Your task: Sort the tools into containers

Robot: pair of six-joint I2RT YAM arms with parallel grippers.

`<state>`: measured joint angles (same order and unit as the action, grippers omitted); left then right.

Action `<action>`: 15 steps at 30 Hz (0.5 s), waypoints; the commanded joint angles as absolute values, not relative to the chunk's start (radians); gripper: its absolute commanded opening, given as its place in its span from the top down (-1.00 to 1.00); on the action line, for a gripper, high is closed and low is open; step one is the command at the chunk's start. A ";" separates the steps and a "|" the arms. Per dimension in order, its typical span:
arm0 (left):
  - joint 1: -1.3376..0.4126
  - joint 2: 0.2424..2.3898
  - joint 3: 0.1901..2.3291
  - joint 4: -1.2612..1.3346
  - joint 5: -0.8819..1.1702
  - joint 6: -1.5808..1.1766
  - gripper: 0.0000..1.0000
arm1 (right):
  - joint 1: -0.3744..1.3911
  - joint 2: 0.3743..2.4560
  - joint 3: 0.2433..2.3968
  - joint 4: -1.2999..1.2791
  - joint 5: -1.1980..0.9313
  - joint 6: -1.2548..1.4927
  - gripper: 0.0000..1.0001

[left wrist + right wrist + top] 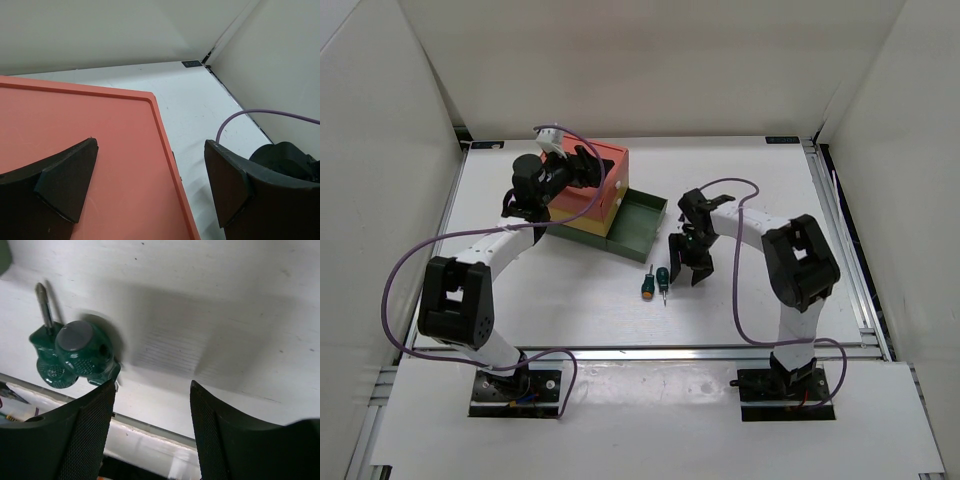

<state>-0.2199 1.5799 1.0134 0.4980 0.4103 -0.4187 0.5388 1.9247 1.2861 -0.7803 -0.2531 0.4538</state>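
The containers are a stack of flat boxes with a salmon-red top (pixel 600 175), a yellow middle (pixel 582 226) and a dark green bottom drawer (pixel 642 226) pulled out to the right. My left gripper (pixel 582 165) hovers open over the salmon lid (pixel 75 115) near its right edge, holding nothing (pixel 150 145). Two of the tools lie on the table: a green-handled screwdriver (pixel 663 278) with an orange end and another green-handled screwdriver. My right gripper (pixel 687 268) stands open just right of them. In the right wrist view the green screwdrivers lie beside the left finger (pixel 92 425), outside the empty gap (pixel 151 385).
White walls enclose the table (pixel 740 180) on three sides. An aluminium rail (pixel 840 230) runs along the right edge and another along the front. Purple cables (pixel 405 270) loop beside both arms. The right arm's elbow (pixel 800 260) stands right of its gripper.
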 commanded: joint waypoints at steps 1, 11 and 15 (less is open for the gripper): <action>-0.209 1.651 0.916 0.164 0.391 -0.499 -0.98 | 0.540 1.816 1.276 -0.749 -0.218 0.442 -0.30; -0.207 1.651 0.928 0.153 0.399 -0.491 -0.98 | 0.577 1.807 1.305 -0.650 -0.230 0.399 -0.31; -0.209 1.651 0.928 0.150 0.399 -0.489 -0.98 | 0.601 1.871 1.350 -0.678 -0.201 0.384 -0.30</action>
